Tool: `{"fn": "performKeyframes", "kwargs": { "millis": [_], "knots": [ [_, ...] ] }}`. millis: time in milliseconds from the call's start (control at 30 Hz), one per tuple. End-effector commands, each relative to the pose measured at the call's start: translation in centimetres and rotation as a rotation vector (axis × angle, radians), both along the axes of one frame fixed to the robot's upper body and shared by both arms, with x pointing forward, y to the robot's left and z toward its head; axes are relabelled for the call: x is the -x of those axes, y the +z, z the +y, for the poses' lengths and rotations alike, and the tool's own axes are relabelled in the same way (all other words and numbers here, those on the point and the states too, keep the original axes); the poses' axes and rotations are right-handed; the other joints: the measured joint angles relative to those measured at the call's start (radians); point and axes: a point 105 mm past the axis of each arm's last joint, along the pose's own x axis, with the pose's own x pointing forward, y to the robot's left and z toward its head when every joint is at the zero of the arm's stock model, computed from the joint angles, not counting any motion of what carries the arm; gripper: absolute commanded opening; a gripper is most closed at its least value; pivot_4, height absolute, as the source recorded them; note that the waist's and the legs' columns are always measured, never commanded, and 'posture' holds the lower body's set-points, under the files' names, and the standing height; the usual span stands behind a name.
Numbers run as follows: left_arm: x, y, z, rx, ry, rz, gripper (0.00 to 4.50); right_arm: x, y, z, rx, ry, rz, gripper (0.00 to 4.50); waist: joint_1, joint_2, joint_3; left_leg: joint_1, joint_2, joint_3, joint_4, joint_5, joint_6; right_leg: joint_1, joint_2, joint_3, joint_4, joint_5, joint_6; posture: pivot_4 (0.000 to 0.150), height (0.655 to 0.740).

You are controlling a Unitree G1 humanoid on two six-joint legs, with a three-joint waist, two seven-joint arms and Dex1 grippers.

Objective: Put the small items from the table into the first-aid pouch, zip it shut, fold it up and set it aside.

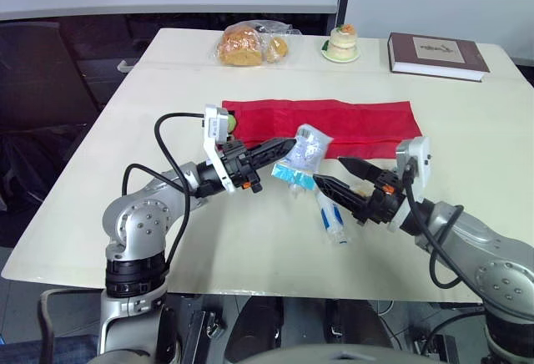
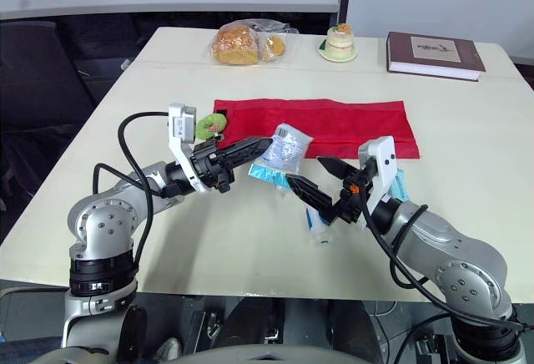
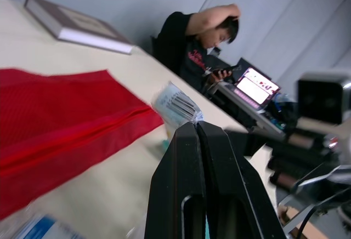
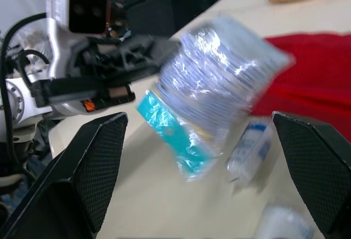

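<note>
Left hand [image 1: 288, 144] is clamped on the edge of a clear plastic packet [image 1: 305, 157], which hangs tilted above the table [image 1: 250, 247] with its teal end lowest. The packet holds a stack of white, ribbed pieces and sits just in front of the near edge of the red pouch [image 1: 350, 118], which lies flat and spread across the middle of the table. Right hand [image 1: 328, 169] hovers just beside the packet with its two fingers wide apart, touching nothing. Below and between the hands, a small white tube with blue print [image 1: 332, 216] lies on the table.

The left wrist view shows the black fingers [image 3: 189, 162] pressed together on the packet's corner, and beyond the table a seated person [image 3: 192, 41] beside a lit screen [image 3: 255, 85]. The right eye view shows a green thing [image 2: 210, 124] at the pouch's left end, partly hidden behind the left wrist.

Along the far edge stand a bag of bread [image 1: 246, 44], a small cake on a plate [image 1: 341, 42] and a book [image 1: 435, 55], well apart from the hands.
</note>
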Motion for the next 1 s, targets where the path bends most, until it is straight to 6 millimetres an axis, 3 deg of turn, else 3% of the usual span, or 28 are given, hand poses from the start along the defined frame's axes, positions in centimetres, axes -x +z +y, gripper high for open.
{"fn": "performKeyframes", "kwargs": {
  "millis": [33, 267, 500, 600, 767, 867, 1000],
  "knots": [
    [1.0, 1.6, -0.8, 0.047, -0.068, -0.044, 0.06, -0.2, 0.7, 0.2, -0.091, 0.002, 0.054, 4.50, -0.002, 0.000, 0.000, 0.000, 0.000, 0.000, 0.000, 0.000, 0.000, 0.000, 0.000, 0.000, 0.000, 0.000, 0.000, 0.150, 0.7289],
    [1.3, 2.3, -1.5, 0.088, -0.114, -0.041, 0.06, -0.6, 1.9, 1.3, -0.277, 0.007, 0.112, 4.50, -0.002, 0.000, 0.000, 0.000, 0.001, -0.001, 0.000, 0.000, 0.000, 0.000, 0.004, 0.001, 0.000, 0.000, 0.000, 0.150, 0.7289],
    [0.8, 2.2, -1.4, 0.095, -0.093, -0.034, 0.06, -0.2, 2.7, 1.6, -0.338, 0.032, 0.096, 4.50, -0.002, 0.000, 0.000, 0.000, 0.001, -0.001, 0.000, 0.000, 0.000, 0.000, 0.008, 0.006, 0.000, 0.000, 0.000, 0.150, 0.7289],
    [0.6, 2.1, -1.6, 0.098, -0.091, -0.029, 0.00, 0.0, 2.9, 1.8, -0.346, 0.040, 0.091, 3.64, -0.002, 0.000, 0.000, 0.000, 0.001, -0.001, 0.000, 0.000, 0.000, 0.000, 0.008, 0.007, 0.000, 0.000, 0.000, 0.150, 0.7289],
    [0.4, 2.1, -1.8, 0.114, -0.078, -0.021, 0.00, -0.1, 2.8, 1.9, -0.348, 0.032, 0.092, 1.23, -0.002, 0.000, 0.000, 0.000, 0.001, -0.001, 0.000, 0.000, 0.000, 0.000, 0.008, 0.007, 0.000, 0.000, 0.000, 0.150, 0.7289],
    [0.3, 1.9, -1.9, 0.114, -0.072, -0.015, 0.00, -0.3, 2.8, 1.9, -0.353, 0.023, 0.091, 0.02, -0.002, 0.000, 0.000, 0.000, 0.001, -0.001, 0.000, 0.000, 0.000, 0.000, 0.008, 0.007, 0.000, 0.000, 0.000, 0.150, 0.7289],
    [0.4, 1.7, -2.1, 0.108, -0.074, -0.011, 0.00, -0.4, 2.9, 1.8, -0.359, 0.016, 0.087, 0.02, -0.002, 0.000, 0.000, 0.000, 0.001, 0.000, 0.000, 0.000, 0.000, 0.000, 0.008, 0.007, 0.000, 0.000, 0.000, 0.150, 0.7289]
  ]
}}
